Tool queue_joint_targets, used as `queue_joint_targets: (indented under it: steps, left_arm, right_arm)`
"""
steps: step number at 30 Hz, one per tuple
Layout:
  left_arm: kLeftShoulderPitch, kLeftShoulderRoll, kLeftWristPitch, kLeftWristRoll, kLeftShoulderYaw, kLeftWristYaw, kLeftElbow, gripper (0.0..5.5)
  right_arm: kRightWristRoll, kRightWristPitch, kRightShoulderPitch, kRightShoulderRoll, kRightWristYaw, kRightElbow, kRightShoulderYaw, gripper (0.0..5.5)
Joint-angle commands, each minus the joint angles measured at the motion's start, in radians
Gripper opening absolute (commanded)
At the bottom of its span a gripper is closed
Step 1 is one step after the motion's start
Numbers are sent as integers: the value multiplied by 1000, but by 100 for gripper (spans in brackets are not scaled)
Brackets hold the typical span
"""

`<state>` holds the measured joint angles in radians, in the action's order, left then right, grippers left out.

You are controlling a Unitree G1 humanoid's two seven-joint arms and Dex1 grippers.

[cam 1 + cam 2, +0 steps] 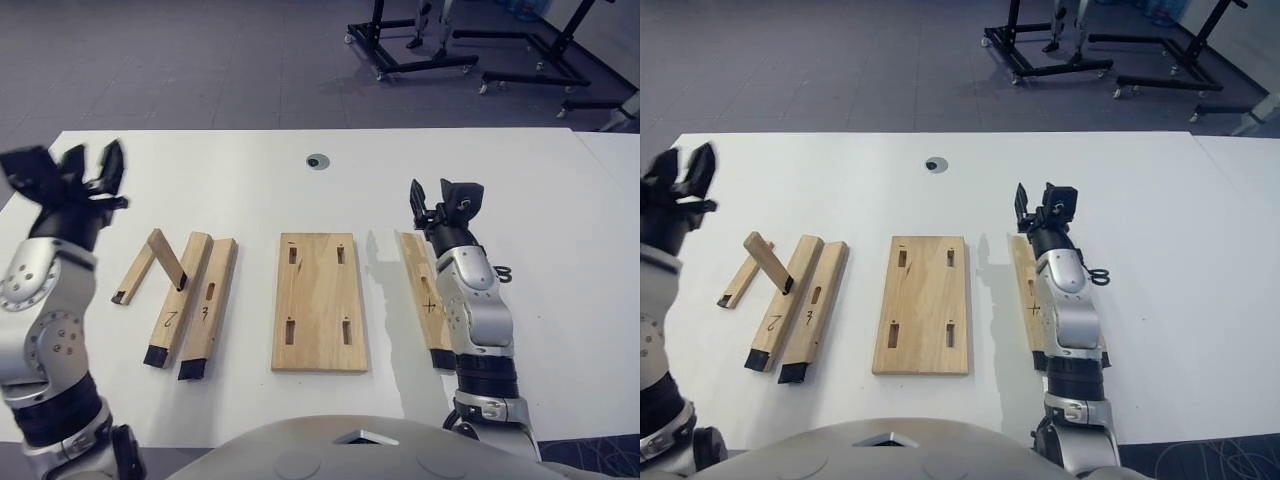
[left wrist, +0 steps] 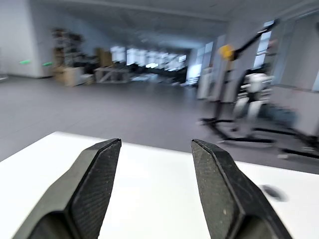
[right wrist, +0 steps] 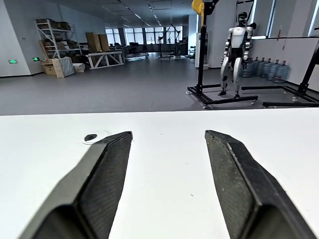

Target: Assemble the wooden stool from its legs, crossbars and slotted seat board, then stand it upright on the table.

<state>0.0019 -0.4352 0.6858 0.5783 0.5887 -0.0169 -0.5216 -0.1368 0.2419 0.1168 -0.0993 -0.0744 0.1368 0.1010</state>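
The left gripper (image 2: 155, 144) is about half open and holds nothing. It is raised above the white desk (image 1: 540, 200) near its left edge. To its right and nearer the robot lie two long legs (image 1: 195, 300), side by side and touching. A short crossbar (image 1: 168, 258) slants up from the slot of the leg closer to this gripper; whether it sits in the slot I cannot tell. A second short piece (image 1: 133, 272) lies flat just beside that leg, nearly under the gripper's arm.

The right gripper (image 3: 168, 135) is also about half open and empty, touching nothing. It is low over the desk, at the far end of a third leg (image 1: 420, 285) that lies partly hidden under its arm. The slotted seat board (image 1: 318, 300) lies flat to this gripper's left, between the two arms, apart from every leg.

A round cable hole (image 1: 317, 161) is in the desk beyond the board. Past the desk's far edge are grey floor and black wheeled stands (image 1: 420, 50). The right wrist view shows a humanoid robot (image 3: 238, 45) hung on a stand, with water bottles (image 3: 271, 69) and shelving (image 3: 50, 45).
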Motion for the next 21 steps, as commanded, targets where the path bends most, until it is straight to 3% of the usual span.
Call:
queue_joint_targets:
  steps: [1, 4, 11, 14, 21]
  left_arm:
    - [118, 22, -58, -43, -1, -54, 29, 256]
    - [285, 52, -120, -69, -46, -148, -18, 256]
    - [611, 27, -283, -229, -199, -366, 55, 372]
    - [615, 22, -272, -207, -222, -409, 26, 417]
    - [579, 6, -144, -225, -291, -373, -47, 417]
  right_arm:
    - [-2, 33, -36, 11, 4, 41, -13, 269]
    - [8, 44, -72, 27, 17, 72, -34, 269]
    - [13, 62, -158, 55, 37, 134, -59, 269]
    - [14, 71, -163, 54, 38, 141, -59, 269]
    - [21, 96, -155, 53, 34, 141, -64, 269]
